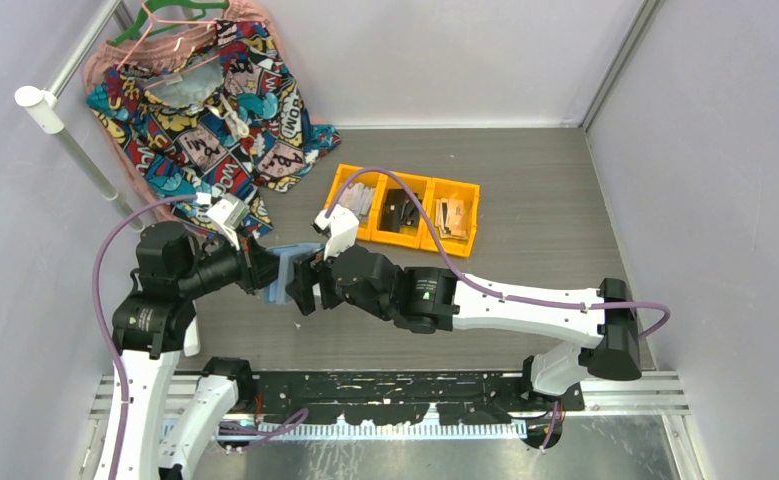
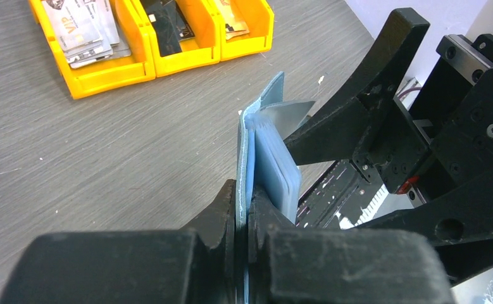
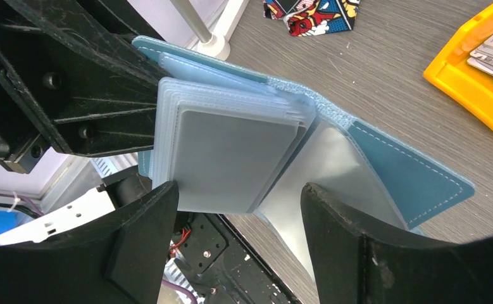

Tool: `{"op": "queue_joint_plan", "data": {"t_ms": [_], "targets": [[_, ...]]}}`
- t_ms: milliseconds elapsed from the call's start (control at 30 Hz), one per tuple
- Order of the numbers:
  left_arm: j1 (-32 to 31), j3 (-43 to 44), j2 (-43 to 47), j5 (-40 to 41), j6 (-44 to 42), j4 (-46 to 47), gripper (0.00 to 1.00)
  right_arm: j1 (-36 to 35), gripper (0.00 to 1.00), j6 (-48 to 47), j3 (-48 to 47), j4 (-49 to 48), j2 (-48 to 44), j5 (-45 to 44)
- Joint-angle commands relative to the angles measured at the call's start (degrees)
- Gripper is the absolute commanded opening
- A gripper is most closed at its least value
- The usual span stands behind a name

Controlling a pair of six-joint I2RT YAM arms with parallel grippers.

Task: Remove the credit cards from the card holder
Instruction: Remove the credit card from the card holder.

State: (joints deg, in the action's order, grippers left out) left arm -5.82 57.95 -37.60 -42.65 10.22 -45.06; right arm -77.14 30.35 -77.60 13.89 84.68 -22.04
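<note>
The blue card holder (image 1: 290, 266) is held open in the air between both grippers. My left gripper (image 1: 265, 272) is shut on one blue cover (image 2: 242, 158); in the left wrist view the jaws (image 2: 243, 202) pinch it edge-on. My right gripper (image 1: 305, 285) is open. In the right wrist view its fingertips (image 3: 240, 202) straddle the lower edge of the fanned clear sleeves (image 3: 231, 145), one finger (image 3: 149, 221) touching the stack. A grey card (image 3: 237, 161) shows in the front sleeve. The other blue cover (image 3: 414, 174) hangs open to the right.
Three joined yellow bins (image 1: 405, 210) holding loose cards stand behind the grippers; they also show in the left wrist view (image 2: 111, 73) and the right wrist view (image 3: 478, 82). A comic-print shirt (image 1: 205, 100) on a hanger and a white rack pole (image 1: 75, 140) are at the back left.
</note>
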Motion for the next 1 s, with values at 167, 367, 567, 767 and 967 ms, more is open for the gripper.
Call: {"op": "queue_joint_plan", "data": {"t_ms": [167,367,567,767,967], "targets": [[0.3,1.3,0.4,0.0,0.9,2.9,0.00,-0.3,0.76,0.4,-2.9,-5.1,-0.3,2.2],[0.3,0.8,0.6,0.3,1.4,3.4,0.00,-0.3,0.75,0.6,-4.0,-5.4,0.6,2.7],[0.3,1.1,1.0,0.3,1.5,3.1,0.00,-0.3,0.67,0.4,-5.6,-2.1,2.0,-1.8],[0.2,1.4,1.0,0.1,1.3,2.8,0.00,-0.3,0.54,0.2,-3.6,0.3,-0.1,-7.1],[0.2,1.4,1.0,-0.8,2.2,3.4,0.00,-0.3,0.49,0.9,0.8,-0.8,-4.6,-8.6]]}}
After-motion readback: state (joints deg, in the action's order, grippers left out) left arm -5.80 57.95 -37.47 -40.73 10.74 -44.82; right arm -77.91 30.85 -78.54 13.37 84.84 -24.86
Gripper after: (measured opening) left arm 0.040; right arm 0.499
